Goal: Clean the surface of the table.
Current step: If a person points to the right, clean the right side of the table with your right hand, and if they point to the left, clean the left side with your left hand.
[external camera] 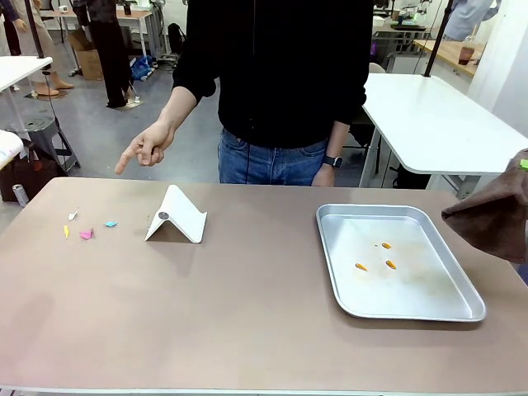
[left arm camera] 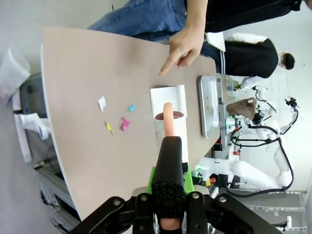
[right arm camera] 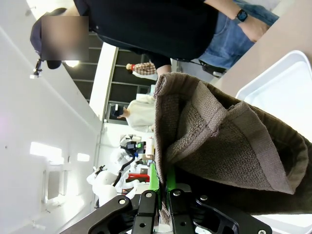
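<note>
The left gripper (left arm camera: 168, 195), black with two green-padded fingers, is clamped on a black foam-wrapped handle (left arm camera: 168, 163) with a pale peach tip that runs straight out between the fingers. The right gripper (right arm camera: 162, 195), of the same build, is closed on a folded brown terry cloth (right arm camera: 219, 141) that bunches over its fingers. In the front view it is raised at the right edge, with a sliver of green pad (external camera: 523, 163) above the hanging cloth.
</note>
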`<state>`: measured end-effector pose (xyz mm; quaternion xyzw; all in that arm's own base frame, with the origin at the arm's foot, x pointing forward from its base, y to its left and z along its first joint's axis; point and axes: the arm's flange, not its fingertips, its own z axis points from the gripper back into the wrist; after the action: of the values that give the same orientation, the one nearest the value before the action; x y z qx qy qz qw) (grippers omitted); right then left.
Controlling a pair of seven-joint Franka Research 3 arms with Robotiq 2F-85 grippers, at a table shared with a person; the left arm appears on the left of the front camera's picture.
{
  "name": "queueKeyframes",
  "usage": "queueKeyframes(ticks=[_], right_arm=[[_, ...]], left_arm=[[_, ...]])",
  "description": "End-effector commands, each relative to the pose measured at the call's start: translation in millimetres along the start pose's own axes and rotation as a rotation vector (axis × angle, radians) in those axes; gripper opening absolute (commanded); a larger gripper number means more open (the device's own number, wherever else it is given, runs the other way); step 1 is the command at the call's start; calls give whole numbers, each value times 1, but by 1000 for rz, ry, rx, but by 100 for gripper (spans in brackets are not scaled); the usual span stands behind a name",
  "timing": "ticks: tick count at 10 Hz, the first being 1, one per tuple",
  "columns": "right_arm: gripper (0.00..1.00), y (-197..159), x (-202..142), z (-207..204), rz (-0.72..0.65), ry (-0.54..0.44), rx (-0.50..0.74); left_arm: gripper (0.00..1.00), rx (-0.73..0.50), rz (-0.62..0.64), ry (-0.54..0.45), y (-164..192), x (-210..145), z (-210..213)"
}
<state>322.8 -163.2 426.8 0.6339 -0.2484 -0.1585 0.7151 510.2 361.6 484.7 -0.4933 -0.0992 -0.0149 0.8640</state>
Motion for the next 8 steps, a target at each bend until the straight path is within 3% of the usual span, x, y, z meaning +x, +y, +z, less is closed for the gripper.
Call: queueKeyframes(ticks=[1,4,8], right_arm=[[0,2,0,2,-3,-1,1],[0,2,0,2,-3,-1,1],[0,2,0,2,-3,-1,1]], left_arm=[[22,-23,-88,-37,6,-30,-18],[22,172,-160,-75,18,-54,-34],[22,292,-85,-112,29,-70,-58]])
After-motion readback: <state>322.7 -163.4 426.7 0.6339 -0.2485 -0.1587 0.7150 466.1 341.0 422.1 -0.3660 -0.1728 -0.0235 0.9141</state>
